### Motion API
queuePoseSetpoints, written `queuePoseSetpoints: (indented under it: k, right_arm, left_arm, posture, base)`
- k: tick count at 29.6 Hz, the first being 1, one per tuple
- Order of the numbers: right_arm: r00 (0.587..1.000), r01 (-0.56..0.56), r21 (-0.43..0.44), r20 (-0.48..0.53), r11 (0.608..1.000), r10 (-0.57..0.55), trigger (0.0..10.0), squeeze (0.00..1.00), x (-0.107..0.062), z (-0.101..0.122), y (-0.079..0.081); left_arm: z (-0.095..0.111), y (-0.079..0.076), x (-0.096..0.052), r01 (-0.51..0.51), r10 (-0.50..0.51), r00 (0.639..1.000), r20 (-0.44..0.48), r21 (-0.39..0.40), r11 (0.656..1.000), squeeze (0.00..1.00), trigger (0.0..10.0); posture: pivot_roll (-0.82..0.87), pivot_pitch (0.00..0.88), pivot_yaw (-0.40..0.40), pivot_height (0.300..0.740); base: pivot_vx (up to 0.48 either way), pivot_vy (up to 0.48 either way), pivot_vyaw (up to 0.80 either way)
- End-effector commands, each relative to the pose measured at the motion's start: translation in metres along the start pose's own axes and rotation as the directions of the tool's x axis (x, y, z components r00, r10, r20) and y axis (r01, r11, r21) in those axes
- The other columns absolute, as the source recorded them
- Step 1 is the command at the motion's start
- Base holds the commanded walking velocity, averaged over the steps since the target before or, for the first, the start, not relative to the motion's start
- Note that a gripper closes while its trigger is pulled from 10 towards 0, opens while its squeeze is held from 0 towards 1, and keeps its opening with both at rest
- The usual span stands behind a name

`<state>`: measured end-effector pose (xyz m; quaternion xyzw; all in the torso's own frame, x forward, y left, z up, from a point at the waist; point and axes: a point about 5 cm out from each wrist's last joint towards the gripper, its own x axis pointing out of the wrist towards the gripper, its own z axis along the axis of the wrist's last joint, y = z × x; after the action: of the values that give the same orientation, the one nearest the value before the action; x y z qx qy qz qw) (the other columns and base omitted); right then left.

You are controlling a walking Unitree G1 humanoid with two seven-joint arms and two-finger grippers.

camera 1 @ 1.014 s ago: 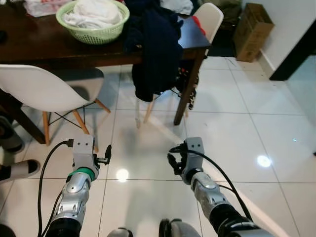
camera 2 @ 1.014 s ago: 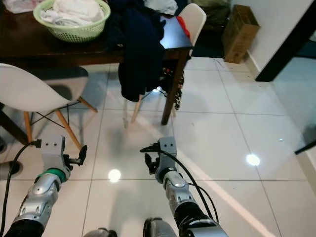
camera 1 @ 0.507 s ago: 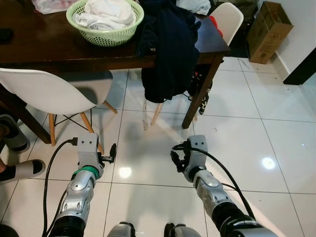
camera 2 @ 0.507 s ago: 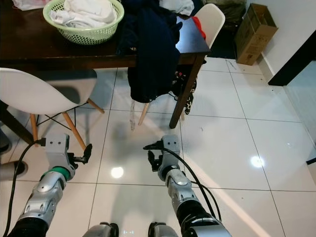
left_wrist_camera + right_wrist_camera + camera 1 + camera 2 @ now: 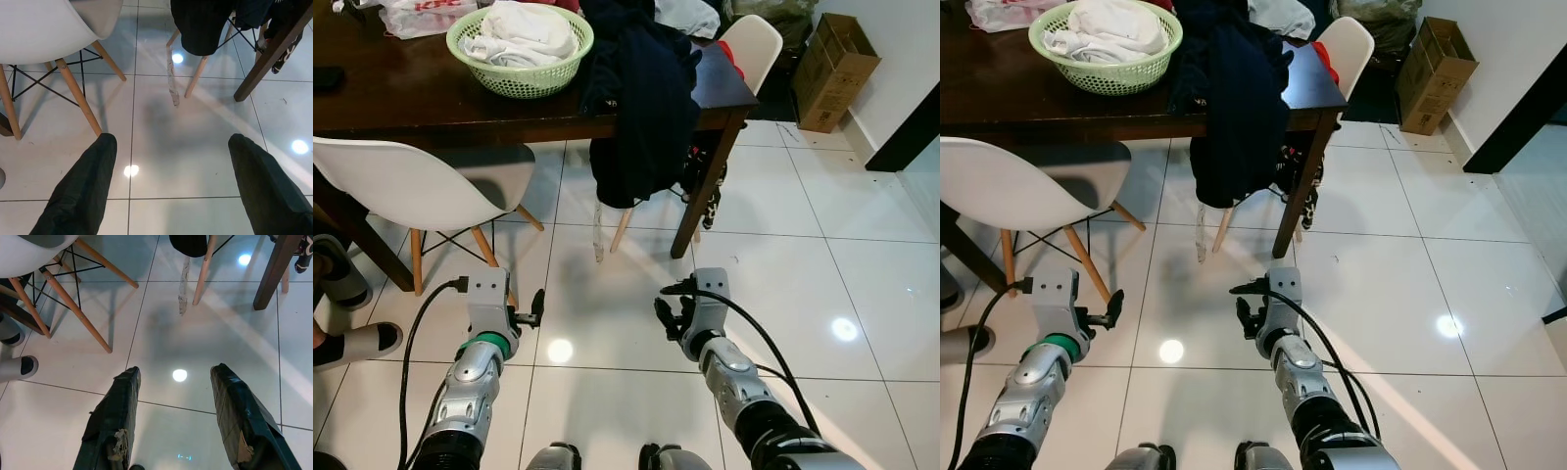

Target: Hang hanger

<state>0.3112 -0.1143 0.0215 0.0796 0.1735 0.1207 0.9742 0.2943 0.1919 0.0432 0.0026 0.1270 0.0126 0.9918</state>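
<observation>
- One, far left: resting on the white floor tiles (image 5: 862, 235), a person's foot (image 5: 352, 343) in a dark and white shoe.
- Two: standing beside the dark wooden table (image 5: 411, 98), a white shell chair (image 5: 401, 186) on splayed wooden legs.
- Three: hovering low over the tiles, the left gripper (image 5: 172, 139); holding its black fingers (image 5: 93, 176) wide apart and gripping nothing.
- Four: sitting on the tabletop, a green basket (image 5: 521, 80) carrying white laundry (image 5: 524, 29).
- Five: hanging over the table edge towards the floor, a heap of dark clothes (image 5: 641, 98).
- Six: hovering over the tiles near the left one, the right gripper (image 5: 176, 370); spreading its taped black fingers (image 5: 117, 416) apart, with bare floor between them.
- Seven: standing at the table's right end, a second white chair (image 5: 751, 44), with a red item lying against it.
- Eight, far right: leaning by the wall, a cardboard box (image 5: 837, 69).
- Regarding the hanger: cannot tell where it lies, whether among the draped clothes or elsewhere.
</observation>
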Motion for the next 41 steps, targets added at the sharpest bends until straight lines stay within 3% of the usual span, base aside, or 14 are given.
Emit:
queuePoseSetpoints:
  k: [1,41]
  right_arm:
    - [1.000,0.012,0.013,-0.024,1.000,-0.011,10.0,0.00,-0.0027,-0.0066,-0.0027]
    - [1.000,0.021,-0.012,-0.014,1.000,-0.021,10.0,0.00,-0.0047,-0.0066,-0.0070]
  left_arm:
    - [-0.0107,-0.0010,-0.0034,-0.003,0.004,0.999,-0.044,0.006,1.000,0.00,10.0]
    - [-0.0180,-0.0020,-0.0054,-0.048,0.045,0.997,-0.068,-0.035,0.998,0.00,10.0]
  posture:
    - [0.05,0.066,0.006,0.740]
    - [0.04,0.081,-0.005,0.740]
  base:
    - [0.000,0.000,0.00]
    - [0.000,0.000,0.00]
